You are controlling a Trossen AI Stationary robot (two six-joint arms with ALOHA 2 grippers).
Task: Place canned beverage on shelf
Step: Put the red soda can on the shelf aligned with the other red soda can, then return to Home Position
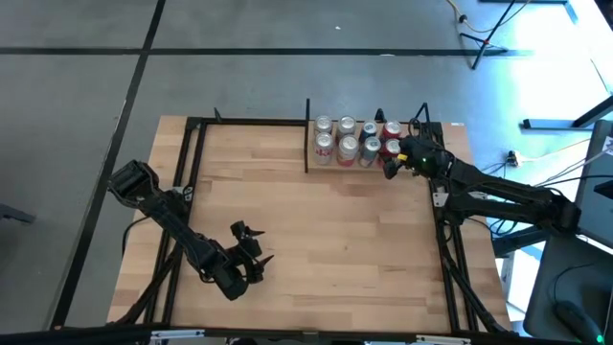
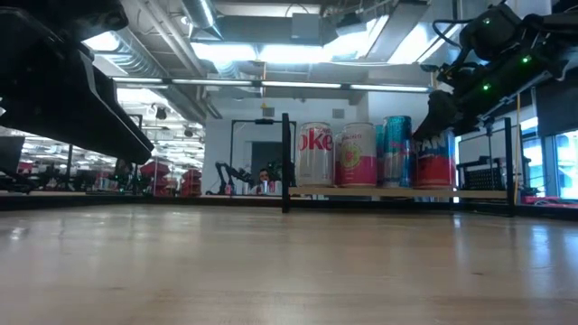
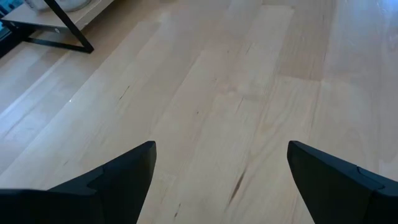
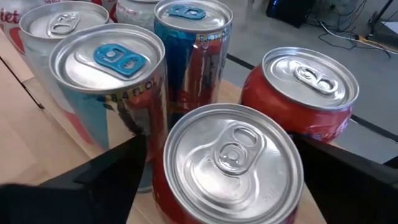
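Note:
Several cans stand upright in two rows on the shelf [image 1: 316, 165], a light-wood board with black uprights at the table's far right. The near-right one is a red can [image 4: 233, 162], also visible in the high view [image 1: 391, 148]. My right gripper [image 4: 219, 146] is open, one dark finger on each side of this red can, which stands with its base on the board. Whether a finger still touches the can does not show. My left gripper [image 1: 254, 244] is open above bare tabletop near the table's front left, with nothing between its fingers [image 3: 124, 174].
Close behind and beside the red can stand a second red can [image 4: 308, 93], two tall blue-tabbed cans [image 4: 109, 81] [image 4: 193, 43] and silver cans [image 4: 59, 25]. A black metal frame [image 1: 196, 144] runs along the table's edges. The wide middle of the tabletop [image 1: 345, 240] is bare wood.

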